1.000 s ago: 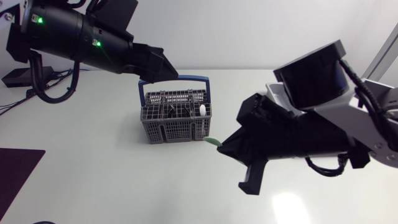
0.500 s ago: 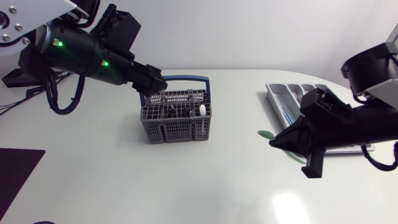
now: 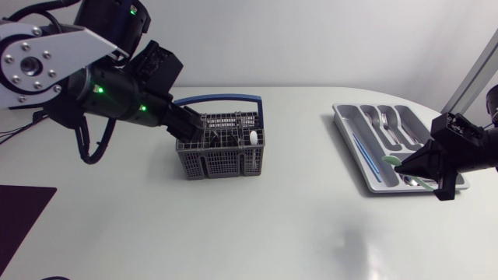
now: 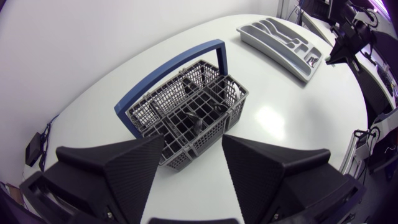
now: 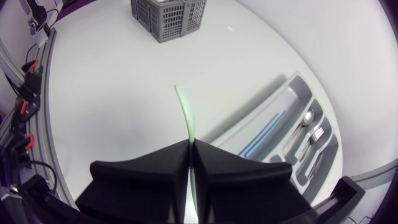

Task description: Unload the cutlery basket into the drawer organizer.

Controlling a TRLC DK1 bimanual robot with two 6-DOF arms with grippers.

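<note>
The grey cutlery basket (image 3: 222, 152) with its blue handle (image 3: 218, 99) stands mid-table and holds a white-tipped piece (image 3: 254, 138) and some dark pieces. My left gripper (image 3: 189, 124) hovers at the basket's left rear corner. In the left wrist view its fingers (image 4: 140, 165) stand apart, open and empty, with the basket (image 4: 186, 112) just ahead of them. My right gripper (image 3: 412, 167) is shut on a pale green utensil (image 5: 185, 112) and holds it over the near end of the grey drawer organizer (image 3: 350, 128). The utensil's ends (image 3: 393, 161) stick out on both sides of the gripper.
A fork and a spoon (image 3: 387, 123) lie in the organizer's far compartments, and a blue utensil (image 3: 366, 152) in a long left one. A dark mat (image 3: 19, 214) lies at the table's left edge. Bare table separates the basket from the organizer.
My right arm has carried the green utensil from beside the basket rightward to above the organizer. My left arm has drawn back left and dropped to the basket's left rear.
</note>
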